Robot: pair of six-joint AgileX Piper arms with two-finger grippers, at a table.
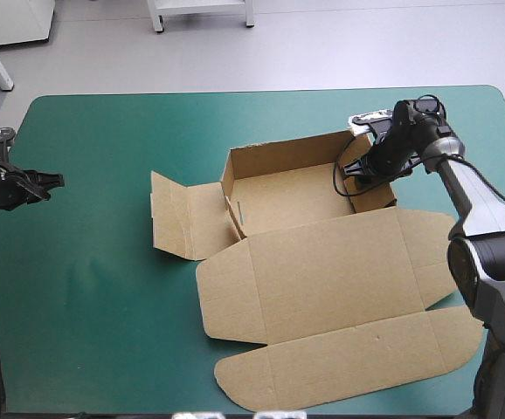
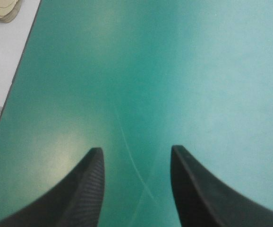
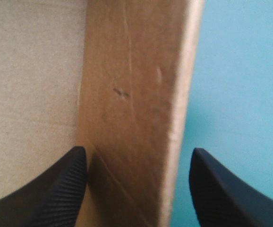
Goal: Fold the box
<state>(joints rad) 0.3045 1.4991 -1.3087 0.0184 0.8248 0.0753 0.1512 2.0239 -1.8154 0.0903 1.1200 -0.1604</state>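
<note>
the box (image 1: 322, 262) lies on the table (image 1: 104, 332), right jaws astride its right wall, left jaws far left

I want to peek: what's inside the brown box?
Inside the box only its bare floor shows, between raised walls. The right gripper, open, straddles the right wall, one finger inside. The corner beneath it is hidden.

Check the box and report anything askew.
The box is half built: the flap on its left side lies splayed on the table, untucked, while the far and right walls stand. The right gripper straddles the right wall, open. No damage shows.
</note>
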